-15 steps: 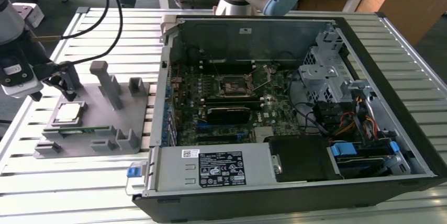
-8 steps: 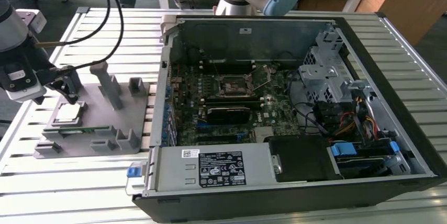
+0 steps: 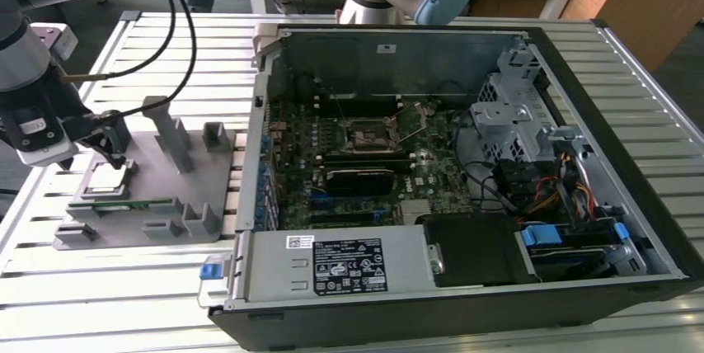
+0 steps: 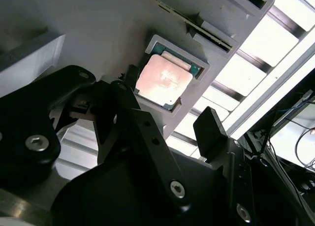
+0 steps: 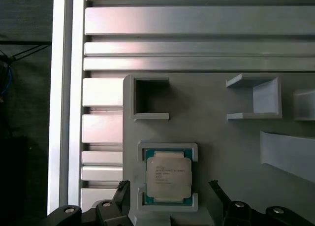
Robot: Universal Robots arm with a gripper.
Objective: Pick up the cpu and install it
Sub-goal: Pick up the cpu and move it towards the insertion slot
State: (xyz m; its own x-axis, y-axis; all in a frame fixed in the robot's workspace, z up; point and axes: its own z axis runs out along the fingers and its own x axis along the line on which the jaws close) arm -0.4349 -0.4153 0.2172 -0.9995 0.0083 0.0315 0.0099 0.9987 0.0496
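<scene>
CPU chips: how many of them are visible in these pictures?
1. The cpu lies in a framed recess of the grey fixture plate, at the exterior view's left, below the gripper. More may be hidden inside the computer case.

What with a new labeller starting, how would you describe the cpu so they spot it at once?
Find the open computer case; on the exterior view's left of it lies a grey fixture plate. The cpu sits in a framed square pocket on that plate, under the open gripper. It is the flat square with a shiny silver top, unlike the narrow green memory stick beside it.
</scene>
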